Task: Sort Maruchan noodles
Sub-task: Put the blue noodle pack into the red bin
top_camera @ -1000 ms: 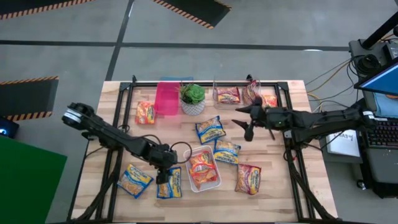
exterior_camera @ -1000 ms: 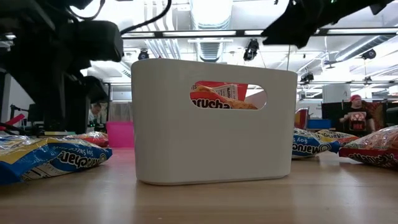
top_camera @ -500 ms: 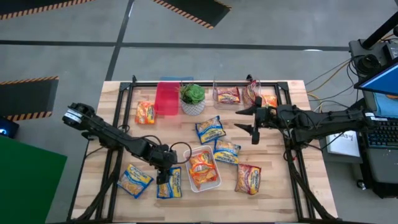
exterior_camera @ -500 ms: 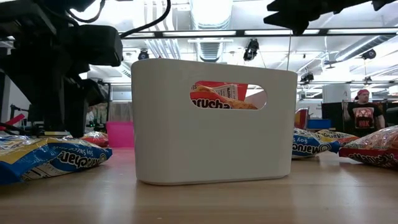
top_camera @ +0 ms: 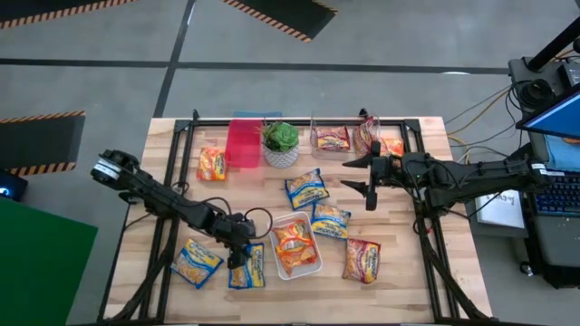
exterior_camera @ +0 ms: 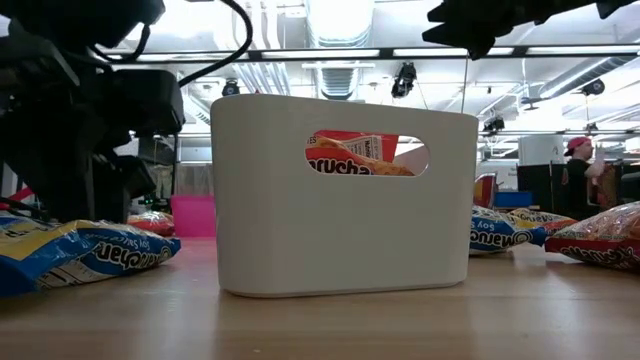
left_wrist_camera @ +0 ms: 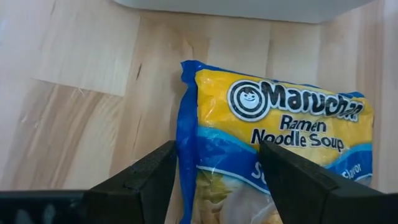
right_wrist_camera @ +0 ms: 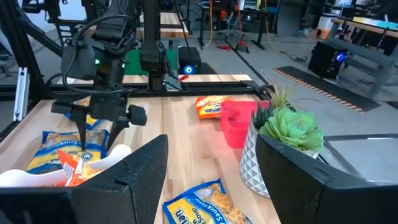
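Note:
My left gripper point(top_camera: 239, 253) is low over a blue-edged Maruchan noodle packet point(top_camera: 247, 271) lying flat near the table's near edge. In the left wrist view the gripper point(left_wrist_camera: 217, 182) is open, with one finger outside the packet's blue long edge point(left_wrist_camera: 184, 134) and the other over its yellow front. My right gripper point(top_camera: 366, 177) hangs open in the air over the table's right half, touching nothing. Other packets lie flat on the wood: blue ones point(top_camera: 306, 188) point(top_camera: 330, 220) point(top_camera: 196, 263), a red one point(top_camera: 362, 260) and an orange one point(top_camera: 211, 164). My left gripper comes at the blue-edged packet from above, pointing down, its open fingers point(left_wrist_camera: 144, 182) astride the packet's blue long edge point(left_wrist_camera: 183, 155). The packet lies flat on the table. I cannot tell whether the fingertips touch it.
A white bin point(top_camera: 313, 263) holding an orange packet stands just right of the left gripper. Along the far edge are a pink bin point(top_camera: 243, 143), a potted plant point(top_camera: 281, 143) and a clear bin point(top_camera: 332, 138) with a red packet. A person shows far behind the table point(exterior_camera: 585, 175).
My left gripper has come down closer over the blue-edged packet. My right gripper has risen and turned, still open. No packet has moved.

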Robot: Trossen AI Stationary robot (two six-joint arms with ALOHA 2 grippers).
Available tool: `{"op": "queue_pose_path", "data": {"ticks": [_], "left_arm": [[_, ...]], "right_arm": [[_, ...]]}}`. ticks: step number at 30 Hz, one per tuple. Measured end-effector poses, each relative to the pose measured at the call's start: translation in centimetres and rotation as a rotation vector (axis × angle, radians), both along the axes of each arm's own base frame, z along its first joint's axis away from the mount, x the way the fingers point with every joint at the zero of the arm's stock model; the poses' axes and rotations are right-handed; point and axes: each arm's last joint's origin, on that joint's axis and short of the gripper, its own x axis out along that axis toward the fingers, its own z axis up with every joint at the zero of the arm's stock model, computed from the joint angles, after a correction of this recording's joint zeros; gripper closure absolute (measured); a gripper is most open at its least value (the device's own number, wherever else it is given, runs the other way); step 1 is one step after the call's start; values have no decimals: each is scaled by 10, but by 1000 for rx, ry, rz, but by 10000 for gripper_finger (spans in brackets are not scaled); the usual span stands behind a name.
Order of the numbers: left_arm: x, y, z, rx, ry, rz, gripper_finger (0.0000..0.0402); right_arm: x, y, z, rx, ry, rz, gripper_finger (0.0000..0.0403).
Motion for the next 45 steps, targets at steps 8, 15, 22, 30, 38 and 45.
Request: {"op": "queue_pose_path", "data": {"ticks": [8,15,22,30,38,45], "left_arm": [[-1,0,-1,-24,-1,-9,256],[-1,-1,-1,-47,6,-24,368],[-3,0,7,-26,12,-50,391],[-4,5,49,198,33,-93,398],[-12,23,100,733,77,-47,399],[-14,43,122,1290,104,-6,399]], "right_arm": [[0,0,0,1,0,0,172],[0,0,0,12,0,-2,172],[0,0,-1,11,2,-2,172],[0,0,-1,10,3,-2,172],[0,0,-1,15,3,-4,172],[0,0,-1,16,3,-3,172]]}}
